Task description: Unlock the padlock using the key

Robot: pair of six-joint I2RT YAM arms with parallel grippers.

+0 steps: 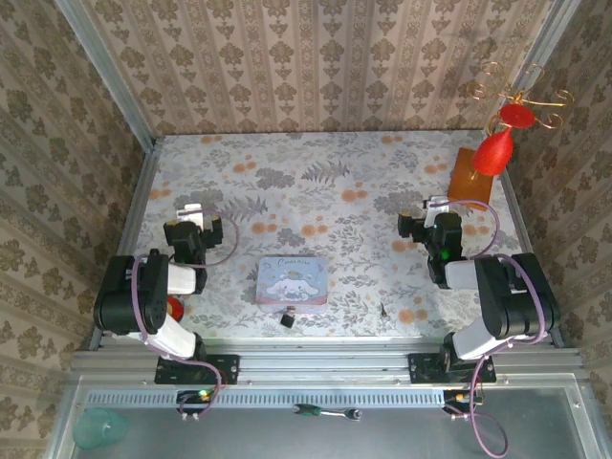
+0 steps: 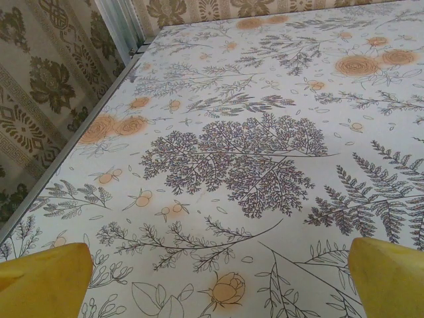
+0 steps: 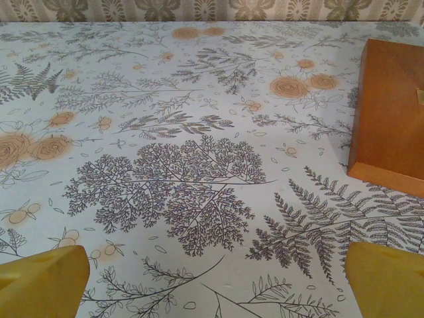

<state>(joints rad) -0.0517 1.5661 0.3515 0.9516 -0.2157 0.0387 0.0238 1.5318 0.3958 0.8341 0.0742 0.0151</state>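
Padlock lies on the flower-printed table just beside the near side of the pale cartoon-dog tin. It sits in the narrow strip between the tin and the metal rail along the table's front edge. Whether padlock and tin touch cannot be told from overhead.

The key, a thin dark sliver, lies to the right of the tin and apart from it. It is likewise close to the front edge, with bare cloth all round it.

The left gripper hangs to the left of the tin and farther back, well apart from it. Its wrist camera shows the two yellow fingertips spread wide with nothing between them. They are over bare cloth that runs to the left wall's metal edge.

The right gripper hangs to the right of the tin and farther back, also well apart. Its yellow fingertips stand equally wide apart and hold nothing.

A wooden block sits farther right of the tin than that gripper, near the right wall. It carries a red ornament with gold wire curls. Behind the tin the table lies open to the back wall.
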